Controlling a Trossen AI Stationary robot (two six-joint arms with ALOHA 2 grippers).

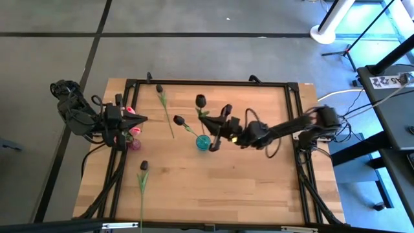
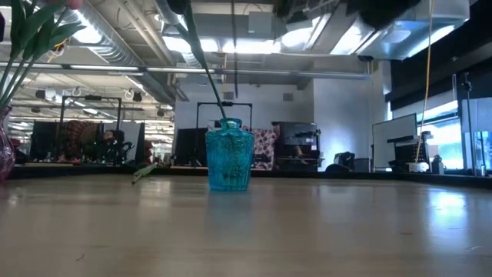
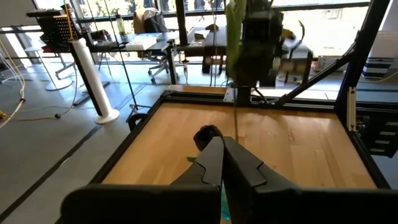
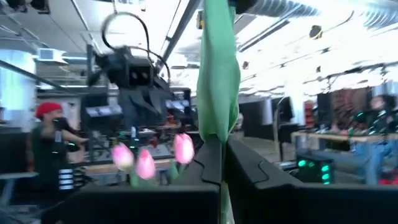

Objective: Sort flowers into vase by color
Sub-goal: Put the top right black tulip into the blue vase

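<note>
My right gripper (image 1: 217, 127) hovers over the teal glass vase (image 1: 203, 142) mid-table, shut on a dark tulip whose bud (image 1: 200, 99) points toward the far edge. A second dark tulip (image 1: 179, 120) stands in the teal vase (image 2: 229, 158) and leans left on its rim. Pink tulips (image 1: 130, 111) stand in a pink vase (image 1: 134, 144) at the left. My left gripper (image 1: 142, 118) is shut and empty just beyond that vase. Two dark tulips lie flat on the table, one at the far side (image 1: 165, 107), one near the front edge (image 1: 142, 178). My right gripper pinches the dark tulip between its two fingers at the stem, just below its long green leaf (image 4: 219, 118). The fingers (image 4: 205, 162) come level from the table's right and lie across the stem. The tulip is lifted clear of the table; its lower end is hidden.
A black metal frame (image 1: 213, 82) runs around the wooden table top. Open wood lies at the front right (image 1: 259, 188). The pink tulips (image 4: 146, 163) and my left arm (image 4: 134, 74) show beyond my right gripper.
</note>
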